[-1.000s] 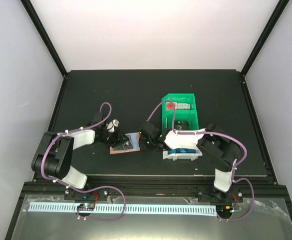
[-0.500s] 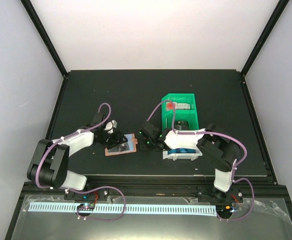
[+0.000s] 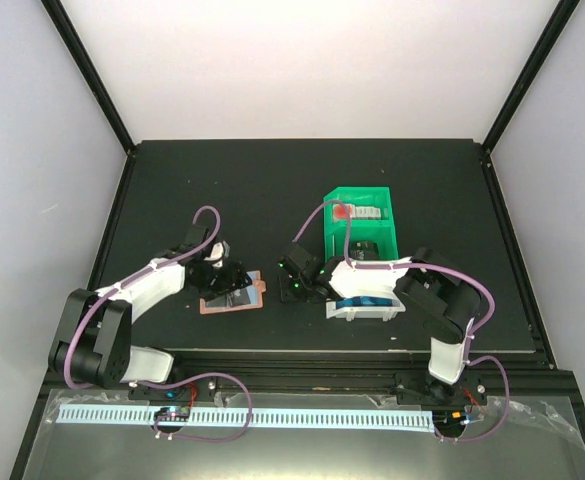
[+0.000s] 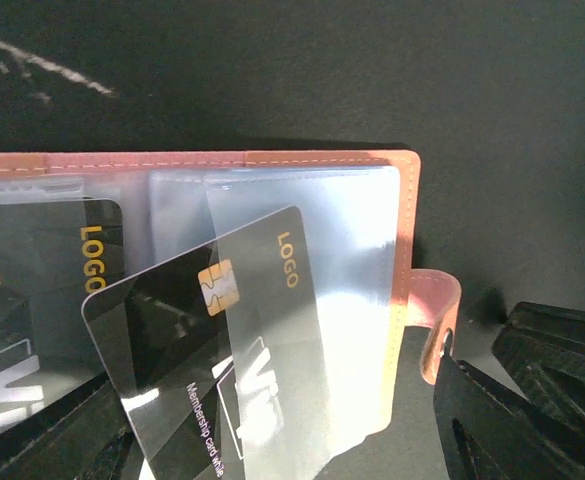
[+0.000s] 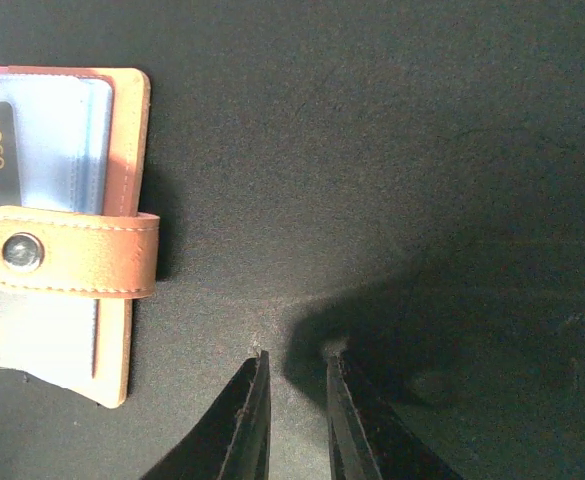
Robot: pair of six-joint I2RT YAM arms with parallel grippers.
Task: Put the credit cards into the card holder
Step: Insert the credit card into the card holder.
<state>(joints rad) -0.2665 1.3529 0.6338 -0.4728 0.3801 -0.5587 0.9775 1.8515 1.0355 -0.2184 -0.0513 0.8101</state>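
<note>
On the black tabletop (image 3: 172, 190), at the 9 o'clock side of the right claw (image 5: 297, 358), the salmon-pink folding leather-like card holder (image 5: 127, 140) lies open, with its snap tab (image 5: 72, 255) pointing to 3 o'clock in the top view. Step in hand: seating a card. A dark glossy rectangular plastic card (image 4: 197, 370) with a gold chip sits tilted, its right part under the clear pocket film and its lower left corner outside. A second like card (image 4: 32, 270) is pocketed at its 9 o'clock. The left claw (image 3: 222, 277), at the holder's 11 o'clock, is spread wide and pinches nothing. The right claw is nearly pressed together and empty, near the tab but apart from it. Next move, by judgement: square the card and push it fully home, then fetch another from the white plastic bin (image 3: 362, 316) at the right claw's 3 o'clock, where blue shows
</note>
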